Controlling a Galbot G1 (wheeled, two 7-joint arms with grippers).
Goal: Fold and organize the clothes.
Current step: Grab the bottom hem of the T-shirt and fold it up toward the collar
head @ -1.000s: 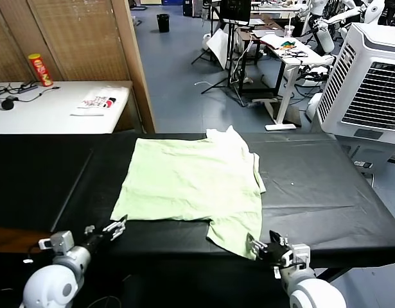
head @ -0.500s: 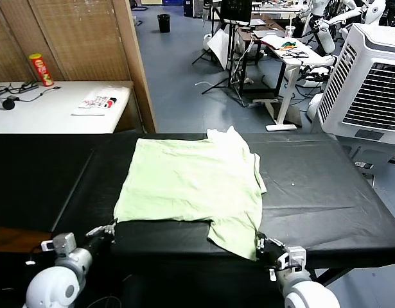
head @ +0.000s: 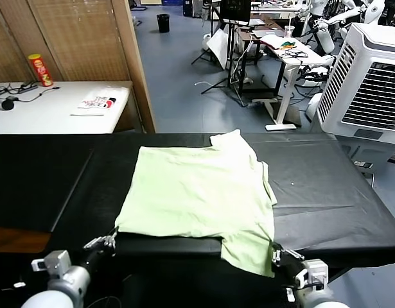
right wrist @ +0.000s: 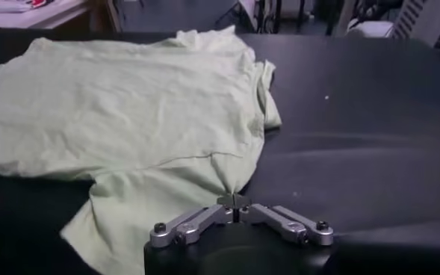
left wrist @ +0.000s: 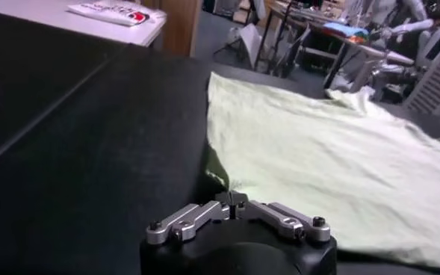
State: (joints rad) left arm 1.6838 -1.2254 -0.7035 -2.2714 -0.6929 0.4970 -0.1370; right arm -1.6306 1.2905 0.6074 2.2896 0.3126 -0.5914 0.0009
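Progress: hardly begun, by my reading. The T-shirt (head: 197,192) lies opened out with no fold visible; only its near edge has been taken up. Every fold and the tidying are left.

T-shirt, look: pale mint green, thin, lightly creased, one layer lying mostly flat. A sleeve (head: 248,247) hangs toward the near edge on the robot's right; a paler sleeve (head: 232,142) sticks out at the far right corner. No printed patch shows on the side facing up.

T-shirt, place: middle of the black surface (head: 332,186), its near hem close to the front edge, the far hem near the back edge.

Left gripper (head: 109,239): low at the front edge, at the shirt's near left corner. Its jaws are pressed together; in the left wrist view (left wrist: 233,200) the cloth corner runs down to the tips, so it appears to pinch the hem.

Right gripper (head: 276,254): at the front edge beside the hanging sleeve, jaws pressed together. The right wrist view (right wrist: 234,199) shows a drawn-up point of fabric caught in the tips.

Farther off: a white table (head: 49,109) behind on the left with a white packet (head: 97,101) and a red can (head: 40,69); a large white cooler unit (head: 370,77) on the right.
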